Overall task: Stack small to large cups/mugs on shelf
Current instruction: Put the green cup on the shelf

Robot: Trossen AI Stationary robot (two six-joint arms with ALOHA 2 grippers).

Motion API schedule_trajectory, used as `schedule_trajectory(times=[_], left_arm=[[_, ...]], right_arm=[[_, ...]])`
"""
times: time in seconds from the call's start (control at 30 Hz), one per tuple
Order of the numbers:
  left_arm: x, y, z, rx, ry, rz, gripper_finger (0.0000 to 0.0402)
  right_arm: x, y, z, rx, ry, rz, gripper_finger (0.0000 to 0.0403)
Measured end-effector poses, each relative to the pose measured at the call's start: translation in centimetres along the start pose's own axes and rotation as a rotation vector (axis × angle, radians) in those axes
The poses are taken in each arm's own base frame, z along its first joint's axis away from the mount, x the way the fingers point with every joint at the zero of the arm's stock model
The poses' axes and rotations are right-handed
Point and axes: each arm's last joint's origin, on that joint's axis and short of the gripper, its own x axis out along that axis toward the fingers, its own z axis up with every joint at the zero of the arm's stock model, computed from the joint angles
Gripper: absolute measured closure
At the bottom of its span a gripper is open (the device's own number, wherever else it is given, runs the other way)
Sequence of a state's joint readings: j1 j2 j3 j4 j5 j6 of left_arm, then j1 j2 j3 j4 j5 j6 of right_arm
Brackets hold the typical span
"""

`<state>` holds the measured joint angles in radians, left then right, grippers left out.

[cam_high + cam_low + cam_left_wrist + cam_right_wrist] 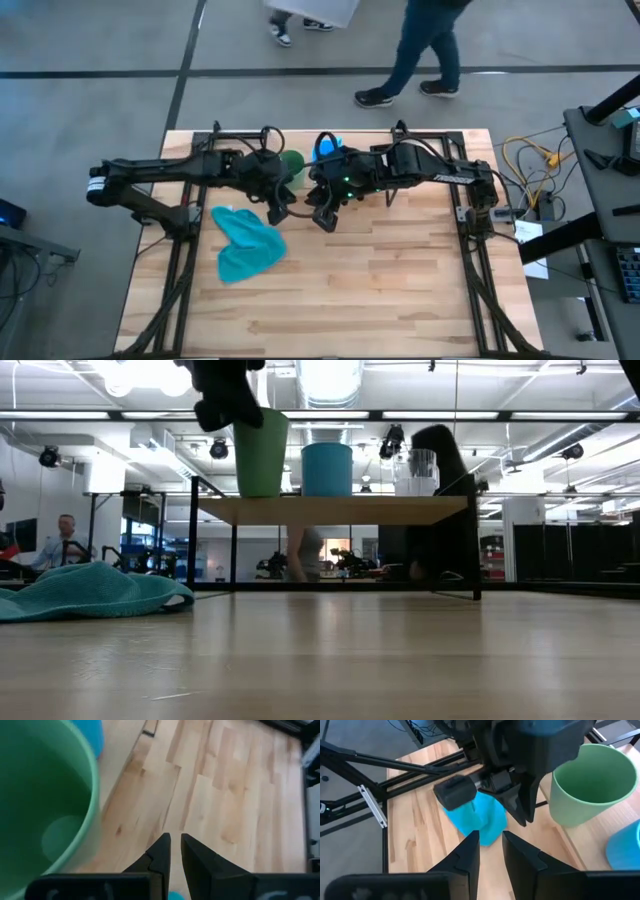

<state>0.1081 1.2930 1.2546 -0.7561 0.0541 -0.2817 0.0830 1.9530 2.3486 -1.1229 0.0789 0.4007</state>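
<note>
Three cups stand in a row on the shelf (330,510): the green cup (260,455), the blue cup (327,468) and the clear glass (417,472). From above, the green cup (292,165) and blue cup (328,147) show between the arms. My left gripper (175,845) hangs just beside the green cup (45,810), fingers pointing down with only a sliver between them and nothing in it. My right gripper (491,840) hovers close by over the table, near shut and empty, and looks at the left gripper (520,800) and the green cup (592,785).
A teal cloth (245,245) lies crumpled on the table's left half, near the left gripper, and shows again as a teal cloth (90,590) in the low view. Apart from the cloth, the near half of the tabletop (400,290) is bare wood. People walk beyond the far edge.
</note>
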Motion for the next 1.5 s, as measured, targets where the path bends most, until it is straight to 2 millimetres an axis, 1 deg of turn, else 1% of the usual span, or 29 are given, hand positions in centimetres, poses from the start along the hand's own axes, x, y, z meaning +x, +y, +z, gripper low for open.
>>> schedule_trajectory(times=[0.23,0.47,0.63,0.77,0.9,1.1,1.23,1.4,1.5], left_arm=[[1.1,0.5,-0.7,-0.001,-0.004,0.066,0.0372],[1.6,0.6,-0.8,-0.001,-0.036,0.063,0.0372],[1.4,0.5,-0.6,-0.001,-0.045,0.061,0.0372],[0.5,0.3,-0.3,-0.026,-0.078,0.05,0.0372],[-0.1,0.0,-0.5,-0.042,-0.089,0.031,0.0372],[-0.1,-1.2,-1.1,0.064,-0.063,-0.055,0.0372],[0.0,-2.0,-1.4,0.096,-0.059,-0.093,0.0373],[0.1,-2.3,-1.4,0.117,-0.077,-0.108,0.0395],[0.1,-2.3,-1.3,0.156,-0.091,-0.11,0.04]], right_arm=[[0.0,0.0,0.0,0.0,-0.002,0.001,0.0328],[0.0,0.0,0.0,0.0,-0.004,0.001,0.0324],[0.0,0.0,0.0,0.0,-0.004,0.002,0.0328],[0.0,0.0,0.0,0.0,-0.005,0.002,0.0324],[0.0,0.0,0.0,0.0,-0.005,0.001,0.0318],[0.0,0.0,0.1,0.001,-0.005,0.001,0.0318],[0.0,0.0,0.0,0.0,-0.005,0.001,0.0321],[0.0,0.0,0.0,0.0,-0.005,0.002,0.0317],[0.0,0.0,0.1,0.001,-0.006,0.002,0.0317]])
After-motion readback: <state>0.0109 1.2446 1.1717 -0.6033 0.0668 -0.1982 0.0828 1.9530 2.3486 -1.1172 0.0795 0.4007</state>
